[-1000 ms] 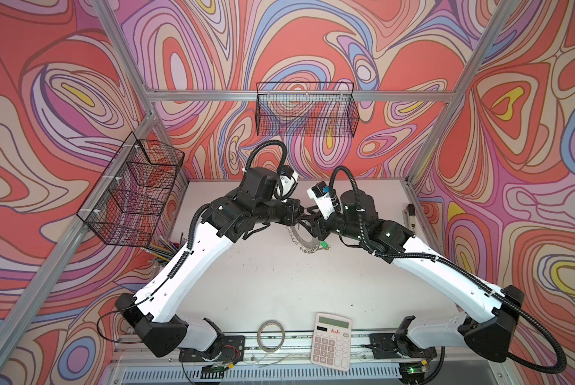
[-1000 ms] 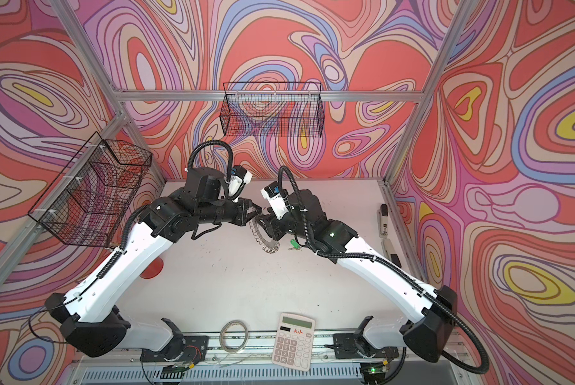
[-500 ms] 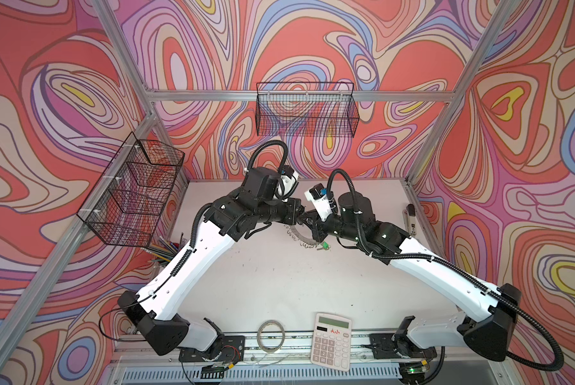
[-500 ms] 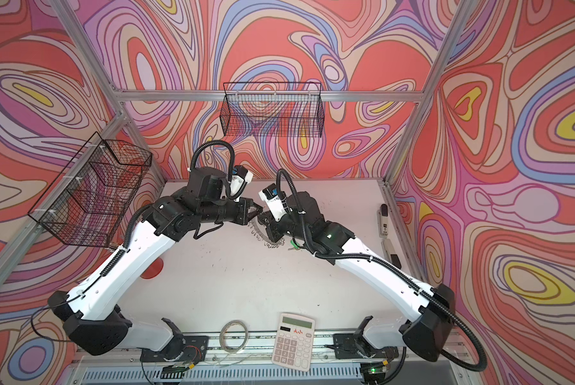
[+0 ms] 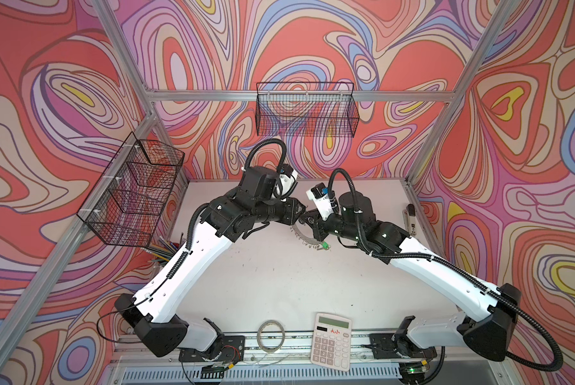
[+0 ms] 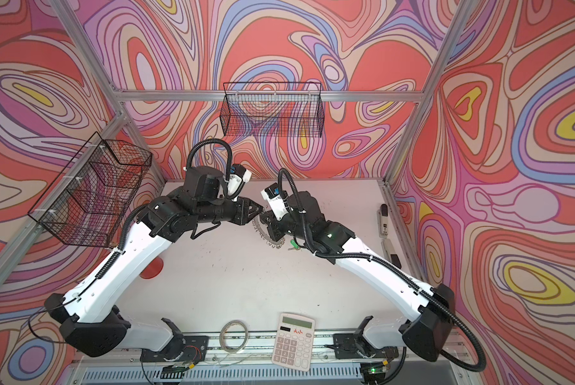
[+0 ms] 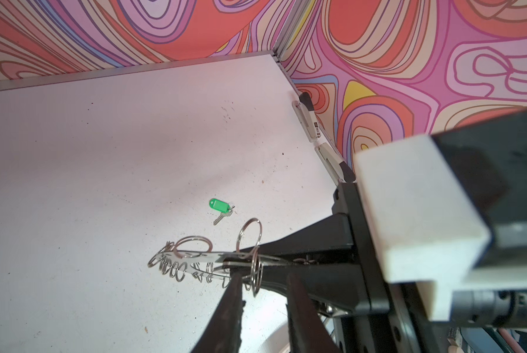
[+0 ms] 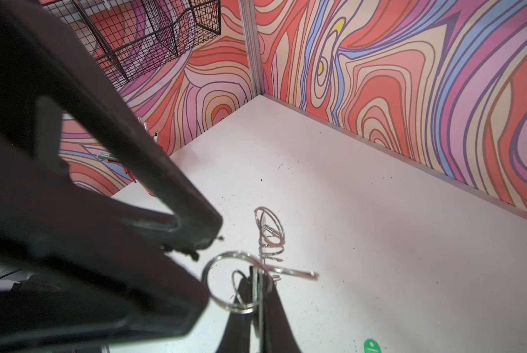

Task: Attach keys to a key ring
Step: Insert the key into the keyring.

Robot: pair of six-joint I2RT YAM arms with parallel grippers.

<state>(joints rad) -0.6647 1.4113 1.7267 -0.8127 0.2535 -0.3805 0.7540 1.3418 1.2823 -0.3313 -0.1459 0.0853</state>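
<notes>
The key ring, a flat grey disc fringed with wire loops, is held off the table at mid-back; it also shows in both top views. My right gripper is shut on the disc's edge. My left gripper faces it with fingers apart; one wire loop hangs between their tips, ungripped. In the top views the left gripper and right gripper nearly meet. A silver key with a green tag lies on the table just beyond the ring.
A calculator and a thin tape-like hoop lie at the front edge. Staplers lie along the right wall, pens and a red disc on the left. Wire baskets hang on the walls.
My right gripper has shut on the key ring's disc. After that my left gripper, shut before, has opened its fingers. Both arms have stayed almost in place.
</notes>
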